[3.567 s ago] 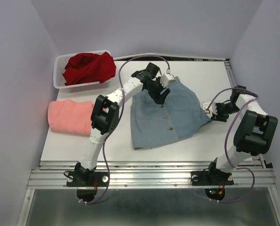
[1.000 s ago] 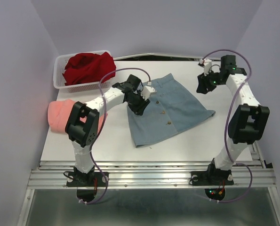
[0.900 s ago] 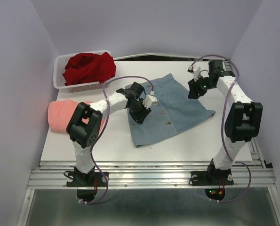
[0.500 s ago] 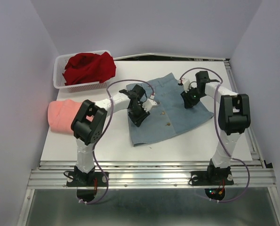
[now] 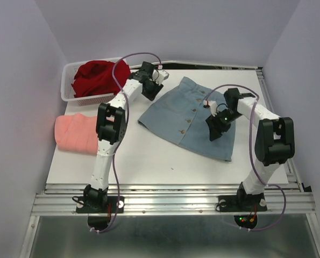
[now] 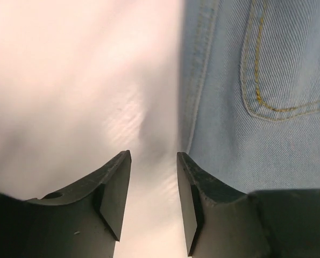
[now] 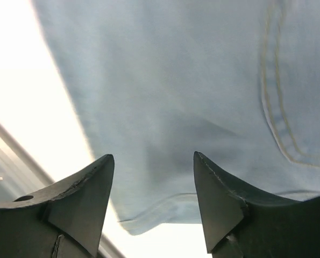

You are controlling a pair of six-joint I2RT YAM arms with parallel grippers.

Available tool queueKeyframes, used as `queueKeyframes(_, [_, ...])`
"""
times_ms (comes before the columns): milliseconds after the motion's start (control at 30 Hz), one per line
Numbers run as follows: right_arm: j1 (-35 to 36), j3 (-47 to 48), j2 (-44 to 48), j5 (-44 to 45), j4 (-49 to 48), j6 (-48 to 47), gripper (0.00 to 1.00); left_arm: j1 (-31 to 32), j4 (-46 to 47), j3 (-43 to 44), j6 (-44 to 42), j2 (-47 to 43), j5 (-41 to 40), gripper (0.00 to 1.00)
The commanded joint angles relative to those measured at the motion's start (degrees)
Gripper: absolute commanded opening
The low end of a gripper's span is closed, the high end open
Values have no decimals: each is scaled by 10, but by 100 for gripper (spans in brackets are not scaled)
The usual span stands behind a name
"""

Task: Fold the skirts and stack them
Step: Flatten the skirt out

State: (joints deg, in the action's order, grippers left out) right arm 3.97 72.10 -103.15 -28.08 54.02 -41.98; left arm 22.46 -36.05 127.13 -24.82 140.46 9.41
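White counter [image 5: 149, 161] | blue-grey skirt [image 5: 176, 113] flat, centre | pink skirt [image 5: 76, 134] folded, L edge | red skirt [image 5: 98, 75] in basket [image 5: 67, 86] | L fingers [image 6: 112, 191] apart, empty, beside blue-grey edge | R fingers [image 7: 79, 201] apart, empty, over its hem

The top view was evenly, softly lit, with faint shadows. In the right wrist view the white table [image 6: 68, 80] was blown out and the blue-grey skirt [image 7: 165, 97] slightly blurred.

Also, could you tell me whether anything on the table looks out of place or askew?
The blue skirt lies flat but skewed, its hem running diagonally to the table edges. The dark red skirt sits crumpled in the white basket, unfolded. The pink skirt is neatly folded at the left edge. Nothing looks damaged.
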Motion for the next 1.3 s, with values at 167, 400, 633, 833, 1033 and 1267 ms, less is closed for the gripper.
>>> queueKeyframes(167, [-16,254,-53,-38,-19,131,66,35,51,-179,16,-241,45,52])
queueKeyframes(400, [-21,434,-223,75,-87,165,61,76,92,-362,77,-288,107,51])
queueKeyframes(633, [-26,395,-261,193,-129,104,54,94,102,-391,92,-246,126,47])
queueKeyframes(833, [-38,241,-202,232,-153,57,46,81,73,-301,108,-150,88,43])
queueKeyframes(1033, [-28,19,-82,105,-84,90,36,37,24,-100,91,-14,37,42])
queueKeyframes(1267, [61,54,-7,-209,25,190,55,27,22,82,47,10,19,52])
